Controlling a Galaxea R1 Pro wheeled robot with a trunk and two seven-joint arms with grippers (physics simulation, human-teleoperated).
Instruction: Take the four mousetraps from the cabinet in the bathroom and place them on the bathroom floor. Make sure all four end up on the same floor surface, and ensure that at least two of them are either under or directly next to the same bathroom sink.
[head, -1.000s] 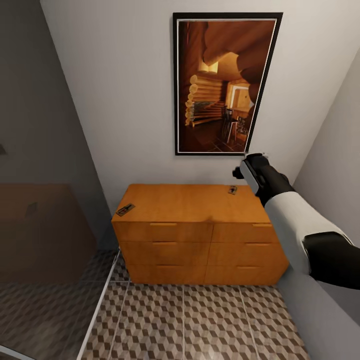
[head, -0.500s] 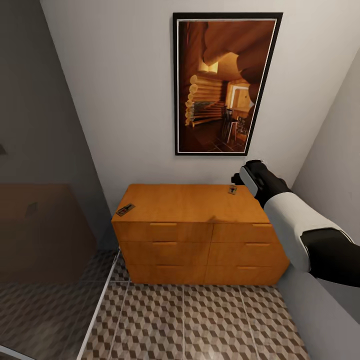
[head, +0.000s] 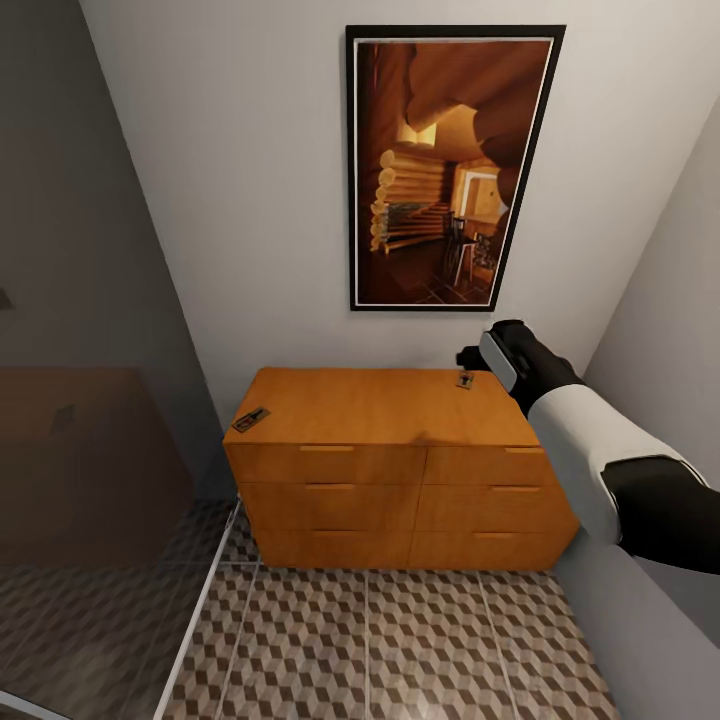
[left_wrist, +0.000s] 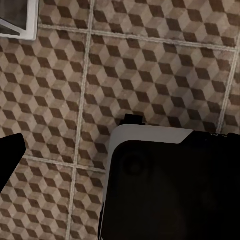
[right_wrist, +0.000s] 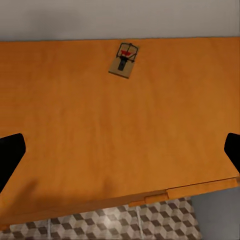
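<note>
So the right gripper (head: 468, 352) hangs over the back right corner of the cabinet (head: 380, 405), jaws spread wide, nothing in them. One mousetrap (right_wrist: 124, 59) lies flat on the top just below and ahead of it, near the wall. A second mousetrap (head: 250, 419) sits well away at the opposite front corner. Can't tell the left gripper's state.

Smooth matt wooden cabinet (head: 385, 405) top
</note>
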